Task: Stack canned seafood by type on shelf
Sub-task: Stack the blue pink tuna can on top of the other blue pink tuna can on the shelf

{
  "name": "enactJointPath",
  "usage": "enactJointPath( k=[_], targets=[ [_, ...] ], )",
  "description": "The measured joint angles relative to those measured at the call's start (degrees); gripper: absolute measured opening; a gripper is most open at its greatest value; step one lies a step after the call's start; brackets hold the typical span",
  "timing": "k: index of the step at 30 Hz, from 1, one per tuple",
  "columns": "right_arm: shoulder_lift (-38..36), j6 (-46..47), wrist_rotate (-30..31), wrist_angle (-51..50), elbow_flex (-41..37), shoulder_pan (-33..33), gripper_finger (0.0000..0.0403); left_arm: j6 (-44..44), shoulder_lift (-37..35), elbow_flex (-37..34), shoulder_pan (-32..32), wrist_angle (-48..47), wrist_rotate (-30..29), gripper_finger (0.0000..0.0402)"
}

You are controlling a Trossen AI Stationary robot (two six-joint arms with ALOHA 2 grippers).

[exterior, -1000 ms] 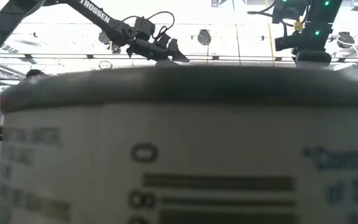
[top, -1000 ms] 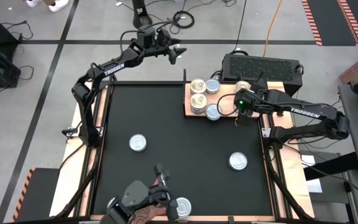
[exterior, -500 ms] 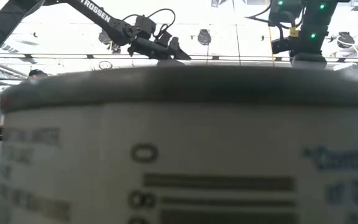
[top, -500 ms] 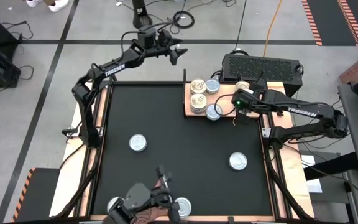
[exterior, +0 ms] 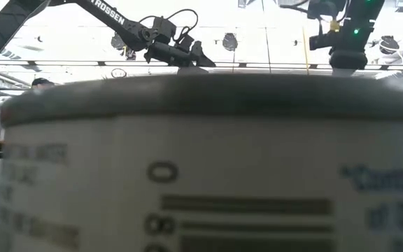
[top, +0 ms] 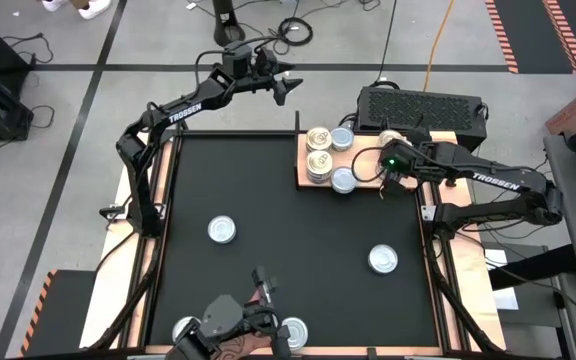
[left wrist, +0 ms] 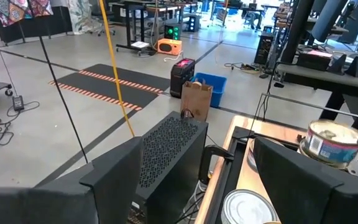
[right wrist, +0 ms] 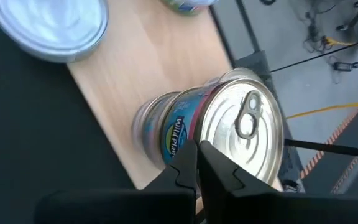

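The shelf [top: 366,172], a light wooden board, lies at the table's far right. On it stand several tins: gold-topped stacks [top: 318,150], silver tins [top: 344,180] and a two-tin stack [top: 393,139] with a pull-tab top [right wrist: 244,124]. Other tins lie loose on the black mat [top: 222,230] [top: 383,260] [top: 293,332]. My right gripper [top: 386,152] [right wrist: 197,152] is shut with nothing between its fingers, right beside the two-tin stack. My left gripper [top: 286,85] [left wrist: 207,186] hangs open, high beyond the table's far edge. My right gripper's shut fingertips [right wrist: 188,163] show in front of the lower side of the two-tin stack [right wrist: 166,137], slanting down at it. I cannot tell whether they touch it. The stack stands upright on the shelf.
A black ventilated box [top: 423,105] stands behind the shelf. One tin [exterior: 201,161] sits right before the low camera and fills that view. A dark device [top: 230,318] stands at the near edge. Free mat lies in the middle [top: 288,230].
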Motion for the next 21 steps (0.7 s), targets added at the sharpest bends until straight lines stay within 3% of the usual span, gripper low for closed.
enactJointPath(
  k=[12,21],
  targets=[
    [0.21,-1.61,3.32,0.90,1.68,-1.62,0.0000,0.00,0.00,0.02,-0.62,0.02,-0.02,0.0306],
    [2.60,-7.77,4.45,7.45,1.72,-5.75,0.0000,-0.02,0.00,0.02,-0.74,0.17,-0.02,0.0306]
  ],
)
